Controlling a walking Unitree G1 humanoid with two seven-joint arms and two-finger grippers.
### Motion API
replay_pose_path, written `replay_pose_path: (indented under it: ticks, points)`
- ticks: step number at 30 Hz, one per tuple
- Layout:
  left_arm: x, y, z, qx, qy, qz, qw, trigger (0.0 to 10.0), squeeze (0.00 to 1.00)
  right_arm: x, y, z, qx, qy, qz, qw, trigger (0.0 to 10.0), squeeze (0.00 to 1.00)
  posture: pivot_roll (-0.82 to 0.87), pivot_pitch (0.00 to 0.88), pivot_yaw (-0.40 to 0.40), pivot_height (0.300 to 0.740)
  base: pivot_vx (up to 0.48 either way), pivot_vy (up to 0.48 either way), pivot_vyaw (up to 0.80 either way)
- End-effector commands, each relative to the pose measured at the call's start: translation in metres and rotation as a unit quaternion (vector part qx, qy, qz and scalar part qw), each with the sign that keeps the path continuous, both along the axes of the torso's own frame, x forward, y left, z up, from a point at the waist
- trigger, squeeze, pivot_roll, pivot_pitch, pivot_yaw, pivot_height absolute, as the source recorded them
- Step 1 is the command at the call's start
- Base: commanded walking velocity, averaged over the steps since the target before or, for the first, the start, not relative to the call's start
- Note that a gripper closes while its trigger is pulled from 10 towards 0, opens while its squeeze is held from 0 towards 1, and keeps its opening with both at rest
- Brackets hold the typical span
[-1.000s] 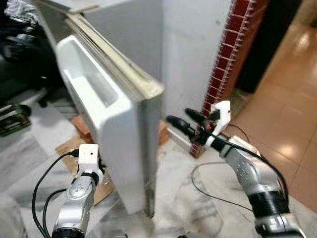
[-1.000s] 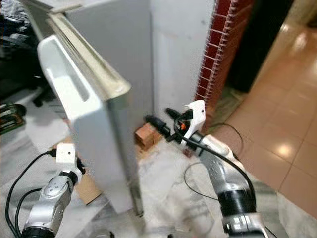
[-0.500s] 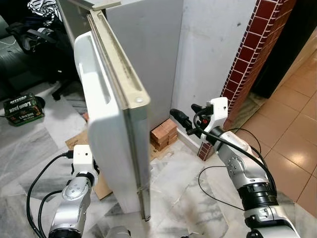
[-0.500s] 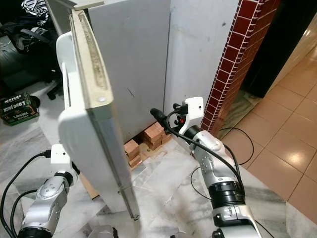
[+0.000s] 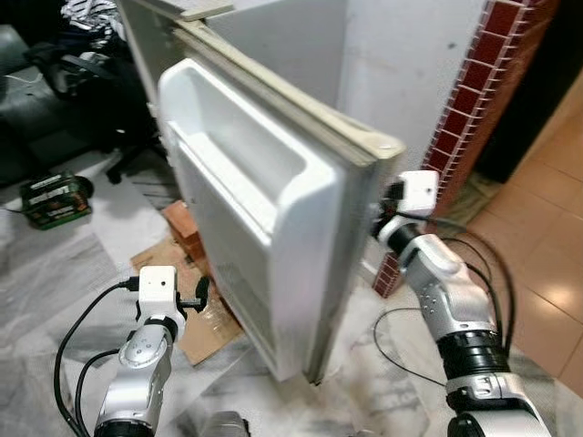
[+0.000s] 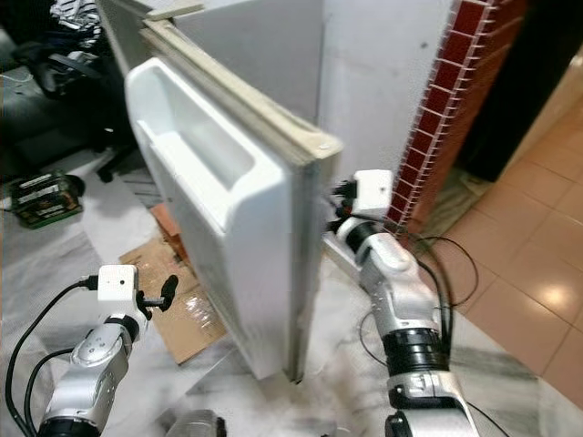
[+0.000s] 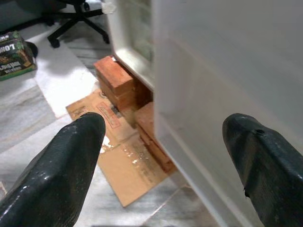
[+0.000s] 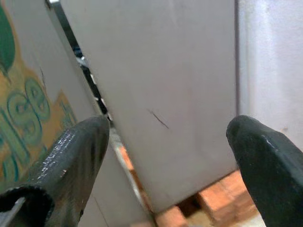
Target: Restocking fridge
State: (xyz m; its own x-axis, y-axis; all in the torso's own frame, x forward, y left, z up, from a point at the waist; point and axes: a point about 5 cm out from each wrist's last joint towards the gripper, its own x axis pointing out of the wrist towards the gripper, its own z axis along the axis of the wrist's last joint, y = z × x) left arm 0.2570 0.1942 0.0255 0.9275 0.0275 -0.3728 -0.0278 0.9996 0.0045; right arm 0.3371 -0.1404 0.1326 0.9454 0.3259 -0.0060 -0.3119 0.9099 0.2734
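White plastic fridge door, w/ moulded inner shelf bin at top and beige gasket edge, stands swung open at centre of the head views, its free edge pointing toward the robot; grey fridge cabinet sits behind it, against a white wall beside a red-tiled pillar. Left gripper hangs low on the inner side of the door, near but not touching it, fingers spread wide apart w/ nothing between them; its wrist view looks past them at orange-red bricks stacked under the fridge base and a flattened brown cardboard sheet on the marble floor. Right gripper is on the outer side of the door, just behind its free edge, also spread wide and empty; its wrist view shows the grey cabinet side, a label w/ green lettering on the door's outer face, and bricks below. Background, left: black office chair and a green printed box on the floor. Black cables trail from both arms.
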Motion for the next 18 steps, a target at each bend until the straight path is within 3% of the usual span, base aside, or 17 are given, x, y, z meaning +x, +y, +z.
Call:
replay_pose_path:
  ticks: [1,7,15,18]
  points:
    - [0.001,0.002,0.0,0.009,0.003,0.001,1.0,10.0,0.0,0.006,0.02,0.01,0.039,-0.009,0.015,0.999,10.0,0.1,0.06,0.037,0.033,0.74,0.0,0.442,0.0]
    - [0.003,0.001,0.0,0.004,0.001,0.002,1.0,10.0,0.0,0.009,0.045,0.012,0.053,-0.011,0.038,0.998,10.0,0.09,0.06,0.034,0.033,0.74,0.0,0.172,0.0]
    - [0.003,0.001,0.0,0.006,0.002,0.003,1.0,10.0,0.0,0.011,0.043,0.011,0.051,-0.011,0.035,0.998,10.0,0.09,0.06,0.028,0.031,0.74,0.0,0.0,0.0]
    - [0.003,0.0,-0.001,0.0,0.005,-0.001,1.0,10.0,0.0,0.011,0.038,0.011,0.046,-0.011,0.027,0.998,10.0,0.09,0.06,0.029,0.032,0.74,0.0,0.48,0.0]
